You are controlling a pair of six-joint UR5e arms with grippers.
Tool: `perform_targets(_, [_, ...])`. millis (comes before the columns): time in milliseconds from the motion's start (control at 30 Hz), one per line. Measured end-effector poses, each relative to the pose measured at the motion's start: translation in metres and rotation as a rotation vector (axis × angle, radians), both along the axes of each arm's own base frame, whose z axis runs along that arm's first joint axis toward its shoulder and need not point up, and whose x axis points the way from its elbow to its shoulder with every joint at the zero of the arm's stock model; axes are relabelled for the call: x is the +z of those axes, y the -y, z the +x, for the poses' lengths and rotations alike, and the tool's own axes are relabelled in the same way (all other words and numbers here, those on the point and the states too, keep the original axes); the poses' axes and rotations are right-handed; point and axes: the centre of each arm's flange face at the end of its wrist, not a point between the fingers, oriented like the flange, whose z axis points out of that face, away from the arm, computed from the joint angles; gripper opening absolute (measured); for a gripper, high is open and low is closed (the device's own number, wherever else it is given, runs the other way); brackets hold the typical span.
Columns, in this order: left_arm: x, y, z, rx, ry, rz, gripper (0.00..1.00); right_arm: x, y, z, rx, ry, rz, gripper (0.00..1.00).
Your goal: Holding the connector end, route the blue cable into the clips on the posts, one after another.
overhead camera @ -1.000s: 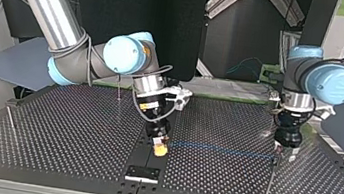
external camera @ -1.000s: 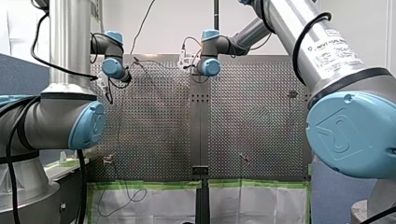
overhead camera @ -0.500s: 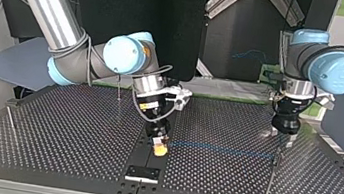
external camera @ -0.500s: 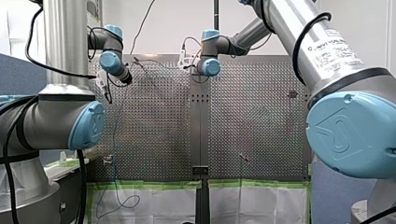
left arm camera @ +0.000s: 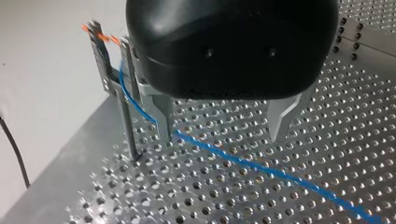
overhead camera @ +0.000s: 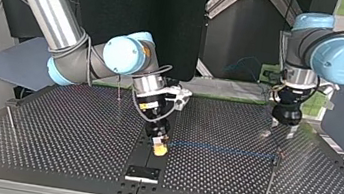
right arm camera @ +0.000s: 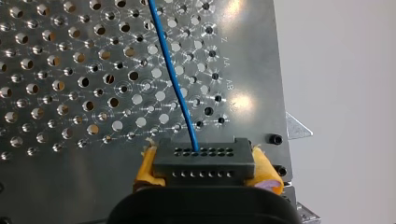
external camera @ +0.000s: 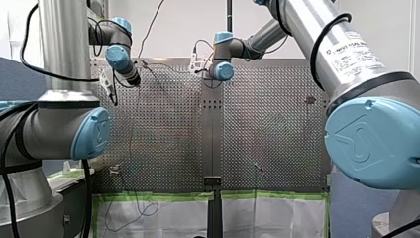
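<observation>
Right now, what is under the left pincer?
The blue cable crosses the perforated table beneath the open left pincer, rising beside the post; one finger covers a stretch.

The perforated table (overhead camera: 65, 128) carries thin upright posts (overhead camera: 11, 118), and the blue cable (overhead camera: 218, 149) runs seemingly just above it.

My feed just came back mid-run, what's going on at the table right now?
My right claw is shut on the grey connector, yellow pads on either side of it, near the middle of the table. The blue cable runs from the connector across to a thin post at the top view's right and climbs toward the clip at its top, where it appears to be seated. My left claw hangs open just above the cable beside that post, gripping nothing.
</observation>
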Motion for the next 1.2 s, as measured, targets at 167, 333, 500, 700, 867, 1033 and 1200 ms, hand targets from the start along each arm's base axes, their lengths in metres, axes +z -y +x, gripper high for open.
perform_targets(167, [0.015, 0.010, -0.021, -0.008, -0.003, 0.035, 1.00, 0.000, 0.000, 0.000, 0.001, -0.001, 0.000, 0.00])
perform_targets(333, [0.028, 0.021, -0.040, -0.020, -0.006, 0.064, 1.00, 0.000, 0.000, 0.000, 0.000, 0.000, 0.000, 0.00])
perform_targets(500, [0.031, 0.034, -0.057, -0.030, -0.039, 0.113, 1.00, 0.000, 0.000, 0.000, 0.000, 0.000, 0.001, 0.00])
perform_targets(700, [0.030, 0.052, -0.068, -0.076, -0.056, 0.179, 1.00, -0.001, 0.000, 0.000, 0.001, -0.003, 0.004, 0.00])
perform_targets(867, [0.032, 0.057, -0.066, -0.101, -0.035, 0.217, 1.00, -0.003, 0.000, -0.001, 0.001, -0.010, 0.010, 0.00])
perform_targets(1033, [0.035, 0.055, -0.054, -0.113, 0.001, 0.249, 1.00, -0.006, -0.001, -0.001, 0.000, -0.021, 0.023, 0.00])
perform_targets(1200, [0.046, 0.048, -0.036, -0.090, 0.027, 0.271, 1.00, -0.009, -0.002, -0.002, 0.001, -0.034, 0.036, 0.00])
